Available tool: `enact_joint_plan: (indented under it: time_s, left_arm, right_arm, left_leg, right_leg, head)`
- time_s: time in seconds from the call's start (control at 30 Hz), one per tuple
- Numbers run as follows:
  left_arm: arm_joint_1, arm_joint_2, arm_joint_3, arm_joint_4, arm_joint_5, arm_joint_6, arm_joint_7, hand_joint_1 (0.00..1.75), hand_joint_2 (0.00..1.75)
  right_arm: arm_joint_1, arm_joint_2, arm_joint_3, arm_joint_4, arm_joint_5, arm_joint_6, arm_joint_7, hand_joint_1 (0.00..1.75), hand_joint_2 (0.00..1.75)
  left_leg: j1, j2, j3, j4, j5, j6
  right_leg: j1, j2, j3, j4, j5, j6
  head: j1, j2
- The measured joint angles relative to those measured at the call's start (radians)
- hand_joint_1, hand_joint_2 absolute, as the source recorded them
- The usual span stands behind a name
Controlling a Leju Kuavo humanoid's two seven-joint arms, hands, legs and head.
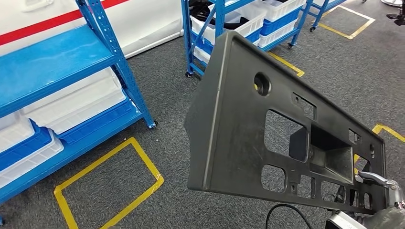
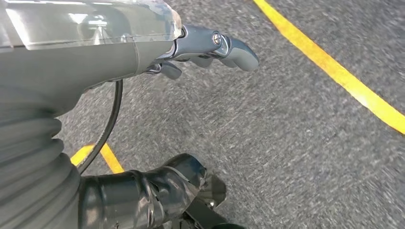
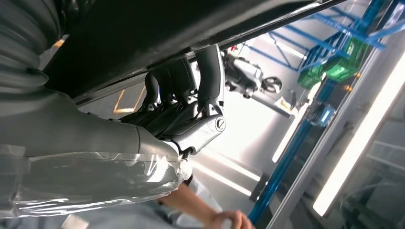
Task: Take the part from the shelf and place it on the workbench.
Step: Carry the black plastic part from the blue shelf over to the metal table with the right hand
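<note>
1. Grey carpet floor [image 1: 172, 143] open between racks, yellow tape square [image 1: 107, 183] marked on it
2. Blue shelf rack [image 1: 71, 86] blocks left, second rack [image 1: 243, 24] stands ahead
3. Large dark panel [image 1: 267, 129] fills right side

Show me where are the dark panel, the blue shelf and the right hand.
dark panel [image 1: 239, 129]: head view, flat face.
blue shelf [image 1: 52, 62]: head view, upper board.
right hand [image 3: 184, 117]: right wrist view, fingers under the panel.

One dark grey part [image 1: 286, 129], large, centre and right of the head frame. Two robot hands: right hand [image 3: 191, 114] gripping that part's edge, left hand [image 2: 210, 47] holding nothing. Three blue shelf racks [image 1: 71, 62] along the top. One person's hand [image 3: 229, 220] at lower centre.
</note>
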Motion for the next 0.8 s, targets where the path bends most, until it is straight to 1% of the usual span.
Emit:
enact_joint_plan:
  time_s: [0.03, 0.07, 0.1, 0.13, 0.17, 0.2, 0.23, 0.27, 0.3, 0.33, 0.37, 0.4, 0.43, 0.47, 0.5, 0.53, 0.57, 0.6, 0.63, 0.67, 0.7, 0.73, 0.77, 0.8]
  left_arm:
    - [0.000, 0.000, 0.000, 0.000, 0.000, 0.000, 0.000, 0.00, 1.75]
    - [0.001, 0.001, 0.001, 0.000, -0.001, 0.000, 0.000, 0.00, 1.75]
    - [0.001, 0.002, 0.002, 0.000, -0.001, 0.000, 0.000, 0.00, 1.75]
    - [0.000, 0.003, 0.003, 0.000, -0.001, 0.000, 0.000, 0.00, 1.75]
    - [-0.001, 0.004, 0.004, 0.000, -0.002, 0.000, -0.001, 0.00, 1.75]
    - [-0.003, 0.003, 0.005, 0.000, -0.002, 0.000, -0.001, 0.00, 1.75]
    - [-0.003, 0.002, 0.005, 0.000, -0.003, 0.000, -0.001, 0.00, 1.75]
    - [-0.003, 0.001, 0.005, 0.000, -0.004, 0.001, -0.001, 0.00, 1.75]
    - [-0.002, 0.000, 0.005, 0.000, -0.004, 0.002, -0.001, 0.00, 1.75]
    - [-0.001, 0.000, 0.006, 0.000, -0.004, 0.002, -0.001, 0.00, 1.75]
    - [0.000, 0.000, 0.006, 0.000, -0.004, 0.003, 0.000, 0.00, 1.75]
    - [0.001, 0.000, 0.006, 0.000, -0.004, 0.003, 0.000, 0.00, 1.75]
    - [0.001, 0.000, 0.006, 0.000, -0.004, 0.003, 0.000, 0.00, 1.75]
    - [0.001, 0.000, 0.006, 0.000, -0.004, 0.003, 0.000, 0.00, 1.75]
    - [0.000, 0.000, 0.006, 0.000, -0.004, 0.003, 0.000, 0.00, 1.75]
    - [-0.001, 0.000, 0.006, 0.000, -0.004, 0.003, 0.000, 0.00, 1.75]
    - [-0.001, 0.000, 0.006, 0.000, -0.004, 0.003, 0.000, 0.00, 1.75]
    - [-0.002, 0.000, 0.006, 0.000, -0.004, 0.003, 0.000, 0.00, 1.75]
    - [-0.003, 0.000, 0.006, 0.000, -0.004, 0.003, 0.000, 0.00, 1.75]
    - [-0.003, -0.001, 0.006, 0.000, -0.004, 0.003, 0.000, 0.00, 1.75]
    - [-0.004, -0.001, 0.006, 0.000, -0.004, 0.003, 0.000, 0.00, 1.75]
    - [-0.005, -0.001, 0.006, 0.000, -0.004, 0.003, 0.000, 0.00, 1.75]
    - [-0.005, -0.002, 0.006, 0.000, -0.004, 0.003, 0.000, 0.00, 1.75]
    - [-0.004, -0.002, 0.006, 0.000, -0.004, 0.003, 0.000, 0.00, 1.75]
  right_arm:
    - [0.000, 0.000, 0.000, 0.000, -0.001, 0.000, 0.000, 1.75, 1.75]
    - [0.000, 0.001, 0.000, 0.000, -0.004, 0.000, -0.001, 1.75, 1.75]
    - [0.000, 0.002, 0.000, 0.000, -0.008, 0.000, -0.002, 1.75, 1.75]
    - [0.000, 0.003, 0.000, 0.000, -0.013, 0.000, -0.004, 1.75, 1.75]
    - [0.001, 0.005, 0.000, 0.000, -0.018, 0.000, -0.007, 1.75, 1.75]
    - [0.003, 0.005, -0.001, -0.001, -0.023, 0.000, -0.010, 1.75, 1.75]
    - [0.007, 0.006, -0.003, -0.002, -0.028, 0.000, -0.014, 1.75, 1.75]
    - [0.009, 0.006, -0.005, -0.005, -0.031, 0.000, -0.018, 1.75, 1.75]
    - [0.010, 0.007, -0.008, -0.007, -0.035, -0.001, -0.021, 1.75, 1.75]
    - [0.011, 0.007, -0.010, -0.009, -0.037, -0.001, -0.023, 1.75, 1.75]
    - [0.011, 0.007, -0.012, -0.010, -0.038, -0.001, -0.024, 1.75, 1.75]
    - [0.012, 0.007, -0.013, -0.010, -0.039, -0.001, -0.024, 1.75, 1.75]
    - [0.013, 0.007, -0.014, -0.010, -0.039, 0.000, -0.024, 1.75, 1.75]
    - [0.014, 0.007, -0.015, -0.010, -0.039, 0.000, -0.024, 1.75, 1.75]
    - [0.015, 0.007, -0.015, -0.010, -0.039, 0.000, -0.024, 1.75, 1.75]
    - [0.015, 0.007, -0.016, -0.010, -0.039, 0.000, -0.024, 1.75, 1.75]
    - [0.015, 0.007, -0.016, -0.011, -0.039, 0.000, -0.024, 1.75, 1.75]
    - [0.015, 0.007, -0.016, -0.011, -0.039, 0.000, -0.024, 1.75, 1.75]
    - [0.015, 0.008, -0.016, -0.012, -0.039, 0.000, -0.024, 1.75, 1.75]
    - [0.016, 0.008, -0.017, -0.012, -0.039, 0.000, -0.024, 1.75, 1.75]
    - [0.016, 0.009, -0.017, -0.013, -0.039, 0.000, -0.024, 1.75, 1.75]
    - [0.017, 0.010, -0.018, -0.014, -0.040, 0.000, -0.024, 1.75, 1.75]
    - [0.018, 0.011, -0.019, -0.014, -0.040, 0.000, -0.024, 1.75, 1.75]
    - [0.017, 0.012, -0.020, -0.014, -0.041, 0.000, -0.024, 1.75, 1.75]
  left_leg:
    - [0.000, -0.003, 0.013, -0.033, 0.028, 0.004]
    - [0.000, -0.029, 0.044, -0.107, 0.070, 0.014]
    - [-0.002, -0.053, 0.076, -0.184, 0.110, 0.024]
    - [-0.004, -0.074, 0.105, -0.256, 0.142, 0.032]
    - [-0.006, -0.091, 0.122, -0.300, 0.156, 0.039]
    - [-0.006, -0.080, 0.125, -0.311, 0.158, 0.040]
    - [-0.004, -0.067, 0.130, -0.321, 0.162, 0.041]
    - [-0.001, -0.054, 0.135, -0.333, 0.168, 0.045]
    - [0.001, -0.040, 0.140, -0.344, 0.174, 0.049]
    - [0.001, -0.025, 0.143, -0.349, 0.176, 0.052]
    - [-0.001, -0.012, 0.143, -0.349, 0.176, 0.054]
    - [-0.002, 0.003, 0.142, -0.347, 0.174, 0.055]
    - [-0.003, 0.018, 0.141, -0.344, 0.171, 0.055]
    - [-0.004, 0.031, 0.141, -0.340, 0.168, 0.053]
    - [-0.004, 0.043, 0.141, -0.336, 0.164, 0.051]
    - [-0.004, 0.055, 0.142, -0.330, 0.159, 0.048]
    - [-0.006, 0.065, 0.143, -0.326, 0.153, 0.043]
    - [-0.008, 0.072, 0.145, -0.321, 0.148, 0.038]
    - [-0.010, 0.080, 0.147, -0.318, 0.144, 0.033]
    - [-0.011, 0.087, 0.149, -0.318, 0.142, 0.029]
    - [-0.011, 0.095, 0.152, -0.318, 0.141, 0.025]
    - [-0.010, 0.095, 0.153, -0.316, 0.136, 0.020]
    - [-0.008, 0.081, 0.150, -0.305, 0.125, 0.015]
    - [-0.006, 0.059, 0.138, -0.277, 0.103, 0.010]
  right_leg:
    - [0.001, 0.010, 0.001, 0.001, 0.000, 0.000]
    - [0.002, 0.026, 0.001, 0.002, 0.001, 0.002]
    - [0.000, 0.044, -0.001, 0.003, 0.002, 0.005]
    - [-0.003, 0.061, -0.005, 0.004, 0.005, 0.011]
    - [-0.007, 0.076, -0.010, 0.003, 0.009, 0.018]
    - [-0.009, 0.088, -0.014, -0.001, 0.013, 0.026]
    - [-0.007, 0.088, -0.016, 0.000, 0.014, 0.033]
    - [-0.004, 0.073, -0.021, 0.010, 0.006, 0.038]
    - [0.000, 0.049, -0.034, 0.039, -0.014, 0.042]
    - [0.000, 0.017, -0.057, 0.089, -0.045, 0.044]
    - [0.000, -0.006, -0.086, 0.151, -0.078, 0.046]
    - [-0.002, -0.017, -0.113, 0.209, -0.103, 0.049]
    - [-0.004, -0.024, -0.129, 0.244, -0.111, 0.051]
    - [-0.005, -0.028, -0.124, 0.241, -0.100, 0.053]
    - [-0.005, -0.035, -0.099, 0.199, -0.073, 0.053]
    - [-0.004, -0.050, -0.060, 0.129, -0.045, 0.051]
    - [-0.002, -0.069, -0.024, 0.067, -0.023, 0.047]
    - [0.001, -0.084, 0.001, 0.022, -0.010, 0.041]
    - [0.005, -0.093, 0.012, 0.001, -0.009, 0.034]
    - [0.008, -0.091, 0.011, 0.002, -0.009, 0.029]
    - [0.008, -0.081, 0.010, 0.000, -0.007, 0.024]
    - [0.006, -0.072, 0.009, -0.004, -0.005, 0.019]
    - [0.003, -0.062, 0.009, -0.008, -0.001, 0.012]
    - [0.000, -0.053, 0.009, -0.012, 0.003, 0.006]
  head:
    - [0.000, 0.000]
    - [0.000, 0.000]
    - [0.000, 0.000]
    - [-0.001, 0.000]
    - [-0.001, 0.000]
    - [-0.002, 0.000]
    - [-0.002, 0.000]
    - [-0.001, 0.000]
    - [-0.001, 0.000]
    - [0.000, 0.000]
    - [0.000, 0.000]
    - [0.000, 0.000]
    - [0.000, 0.000]
    - [0.000, 0.000]
    - [0.000, 0.000]
    - [0.000, 0.000]
    - [0.000, 0.000]
    - [0.000, 0.000]
    - [0.000, 0.000]
    - [0.000, 0.000]
    - [0.000, 0.000]
    - [0.000, 0.000]
    - [0.000, 0.000]
    - [0.000, 0.000]
